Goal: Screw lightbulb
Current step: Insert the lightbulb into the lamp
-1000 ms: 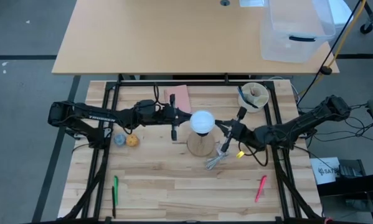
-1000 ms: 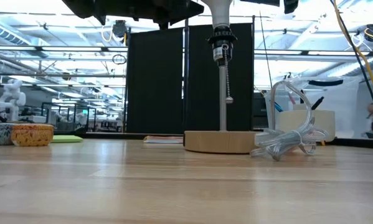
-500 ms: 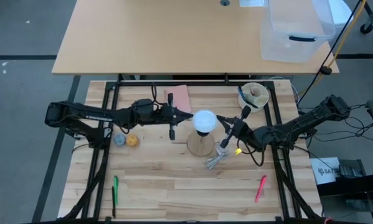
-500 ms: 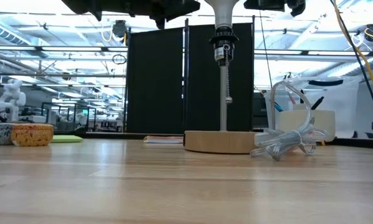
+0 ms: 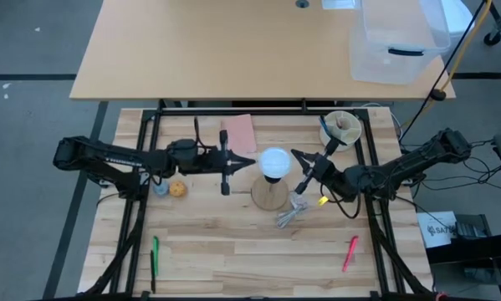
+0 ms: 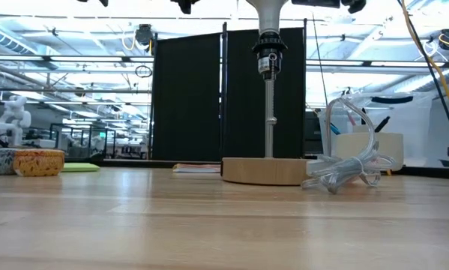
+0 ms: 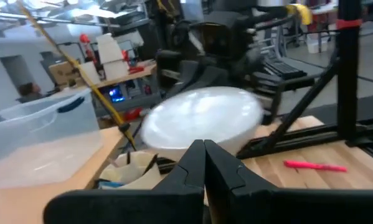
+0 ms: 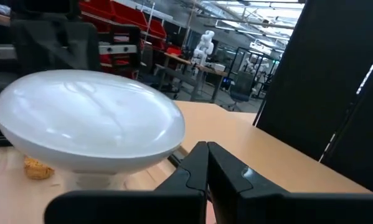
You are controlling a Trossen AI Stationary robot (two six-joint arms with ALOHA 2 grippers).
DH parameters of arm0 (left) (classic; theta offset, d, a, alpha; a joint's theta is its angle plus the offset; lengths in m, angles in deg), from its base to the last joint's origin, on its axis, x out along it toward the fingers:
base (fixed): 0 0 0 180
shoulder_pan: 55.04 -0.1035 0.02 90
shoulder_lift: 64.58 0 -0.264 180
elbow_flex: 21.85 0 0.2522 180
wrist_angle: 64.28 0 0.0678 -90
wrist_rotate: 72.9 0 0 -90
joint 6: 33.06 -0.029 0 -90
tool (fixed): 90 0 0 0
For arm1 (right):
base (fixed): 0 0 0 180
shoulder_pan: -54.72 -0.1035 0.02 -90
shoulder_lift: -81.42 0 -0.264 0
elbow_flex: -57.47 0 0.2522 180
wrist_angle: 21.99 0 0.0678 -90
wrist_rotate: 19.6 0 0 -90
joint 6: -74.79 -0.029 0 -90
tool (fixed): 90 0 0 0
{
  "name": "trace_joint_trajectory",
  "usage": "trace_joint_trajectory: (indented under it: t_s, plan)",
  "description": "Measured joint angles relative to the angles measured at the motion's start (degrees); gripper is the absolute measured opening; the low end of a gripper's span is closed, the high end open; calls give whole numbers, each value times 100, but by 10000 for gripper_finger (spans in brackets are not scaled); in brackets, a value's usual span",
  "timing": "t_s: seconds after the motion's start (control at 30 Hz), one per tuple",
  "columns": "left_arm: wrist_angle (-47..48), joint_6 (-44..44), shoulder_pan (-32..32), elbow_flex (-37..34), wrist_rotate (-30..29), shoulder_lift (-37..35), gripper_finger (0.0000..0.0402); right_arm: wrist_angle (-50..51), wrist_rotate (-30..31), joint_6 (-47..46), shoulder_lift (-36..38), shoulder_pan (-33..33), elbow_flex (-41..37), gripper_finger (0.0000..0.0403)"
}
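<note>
Workbench: wooden table [image 5: 233, 242], lamp stand's wooden base [image 5: 269, 194] in the middle.
Lightbulb [image 5: 273, 162]: sitting up in the socket, nobody holding it.
Left gripper [image 5: 252, 160]: pulled back off the bulb, jaws pinched shut, empty.
Right gripper [image 5: 293, 154]: also backed away, closed, empty.
Meaning: looks pretty much screwed in.

In the low view the lightbulb [image 6: 268, 10] above the wooden base [image 6: 265, 170] is cut off by the top edge; both arms there show only as dark scraps
</note>
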Motion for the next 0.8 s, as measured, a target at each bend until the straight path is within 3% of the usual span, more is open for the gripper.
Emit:
trace_joint_trajectory:
  t_s: [0.33, 0.8]
  plan:
    - [-131, -133, 217, 0, 67, 17, 0, -165, -445, 117, 0, 110, 0, 0]
    - [-521, -22, 202, 0, 254, 262, 0, -158, -448, 107, 0, 108, 0, 0]
